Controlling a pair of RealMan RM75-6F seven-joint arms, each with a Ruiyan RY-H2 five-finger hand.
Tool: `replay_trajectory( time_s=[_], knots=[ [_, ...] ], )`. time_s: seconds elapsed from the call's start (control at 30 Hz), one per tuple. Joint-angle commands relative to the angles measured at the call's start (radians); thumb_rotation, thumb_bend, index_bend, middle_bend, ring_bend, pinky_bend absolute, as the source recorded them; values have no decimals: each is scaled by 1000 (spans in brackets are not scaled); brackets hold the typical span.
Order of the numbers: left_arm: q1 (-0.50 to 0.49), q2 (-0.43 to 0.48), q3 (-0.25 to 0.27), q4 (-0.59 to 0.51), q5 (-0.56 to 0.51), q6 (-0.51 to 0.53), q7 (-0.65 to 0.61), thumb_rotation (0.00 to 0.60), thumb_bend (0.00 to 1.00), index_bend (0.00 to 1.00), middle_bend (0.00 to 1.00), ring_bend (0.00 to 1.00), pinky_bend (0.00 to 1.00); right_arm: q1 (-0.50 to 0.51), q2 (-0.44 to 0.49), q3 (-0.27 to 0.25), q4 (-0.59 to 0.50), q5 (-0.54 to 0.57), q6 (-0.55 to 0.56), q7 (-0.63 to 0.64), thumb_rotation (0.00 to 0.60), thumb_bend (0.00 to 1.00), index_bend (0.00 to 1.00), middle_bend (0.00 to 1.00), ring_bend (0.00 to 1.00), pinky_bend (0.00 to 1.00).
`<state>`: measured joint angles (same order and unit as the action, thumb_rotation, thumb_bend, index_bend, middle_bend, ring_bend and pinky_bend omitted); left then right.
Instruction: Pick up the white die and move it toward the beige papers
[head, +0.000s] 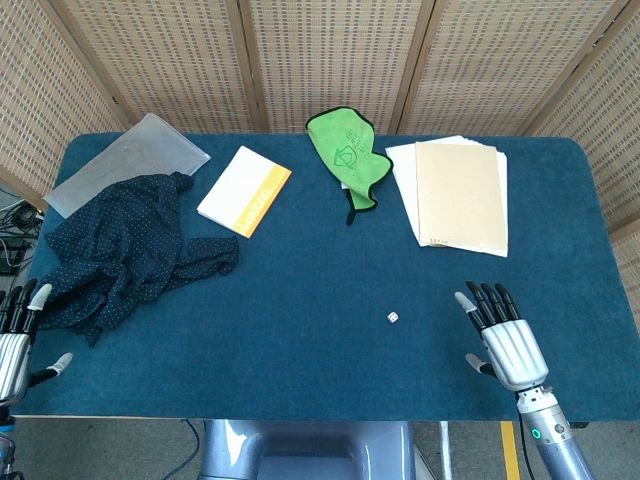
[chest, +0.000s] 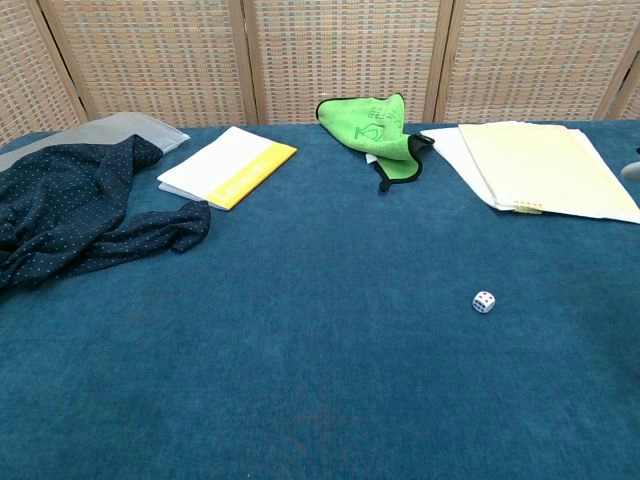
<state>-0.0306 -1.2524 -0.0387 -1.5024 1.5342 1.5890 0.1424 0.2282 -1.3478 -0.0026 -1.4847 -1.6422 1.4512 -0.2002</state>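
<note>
The small white die (head: 393, 318) (chest: 484, 301) lies on the blue table, in front of the beige papers (head: 460, 195) (chest: 545, 165) stacked at the back right. My right hand (head: 503, 335) hovers over the table to the right of the die, fingers straight and apart, holding nothing. At the table's front left corner my left hand (head: 18, 335) is also empty, with its fingers spread. Only a grey fingertip of the right hand (chest: 631, 170) shows at the right edge of the chest view.
A dark dotted cloth (head: 125, 245) (chest: 80, 210) lies crumpled at the left, over a grey folder (head: 125, 160). A white and yellow booklet (head: 244, 190) (chest: 227, 166) and a green cloth (head: 347, 152) (chest: 372, 130) lie at the back. Wicker screens stand behind the table.
</note>
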Motion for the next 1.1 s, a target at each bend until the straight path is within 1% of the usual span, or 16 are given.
replay_trajectory(
  time_s=[0.03, 0.43, 0.53, 0.7, 0.73, 0.8, 0.87, 0.93, 1.03, 1.1],
  knots=[
    [-1, 0, 0, -1, -1, -1, 4, 600, 0, 0, 0, 0, 0, 0, -1, 1, -1, 2, -3, -3, 600, 137, 0, 0, 0, 0],
    [4, 7, -1, -17, 0, 8, 17, 600, 0, 0, 0, 0, 0, 0, 3, 7, -10, 6, -12, 9, 600, 137, 0, 0, 0, 0],
    [5, 8, 0, -18, 2, 9, 16, 600, 0, 0, 0, 0, 0, 2, -3, 12, -7, 1, -8, 16, 600, 133, 30, 0, 0, 0],
    [3, 8, -2, -14, -2, 3, 9, 600, 0, 0, 0, 0, 0, 22, -27, 23, 6, -9, -23, 17, 600, 149, 234, 8, 0, 0],
    [3, 8, -2, -14, -3, 2, 9, 600, 0, 0, 0, 0, 0, 29, -32, 26, 6, -12, -28, 17, 600, 154, 259, 17, 0, 0],
    [2, 9, -3, -14, -3, 2, 9, 600, 0, 0, 0, 0, 0, 51, -46, 37, 5, -25, -41, 16, 600, 179, 345, 73, 0, 15],
    [2, 8, -3, -15, -3, 0, 9, 600, 0, 0, 0, 0, 0, 83, -64, 53, 5, -38, -63, 5, 600, 202, 404, 125, 0, 47],
    [1, 9, -3, -15, -4, -1, 9, 600, 0, 0, 0, 0, 0, 105, -77, 63, 8, -43, -83, -6, 600, 225, 446, 160, 0, 77],
    [0, 9, -6, -15, -8, -3, 5, 600, 0, 0, 0, 0, 0, 158, -113, 84, 21, -35, -151, -44, 600, 259, 474, 184, 4, 93],
    [0, 9, -7, -13, -10, -5, 0, 600, 0, 0, 0, 0, 0, 184, -133, 93, 31, -20, -193, -56, 600, 309, 484, 193, 9, 101]
  ],
)
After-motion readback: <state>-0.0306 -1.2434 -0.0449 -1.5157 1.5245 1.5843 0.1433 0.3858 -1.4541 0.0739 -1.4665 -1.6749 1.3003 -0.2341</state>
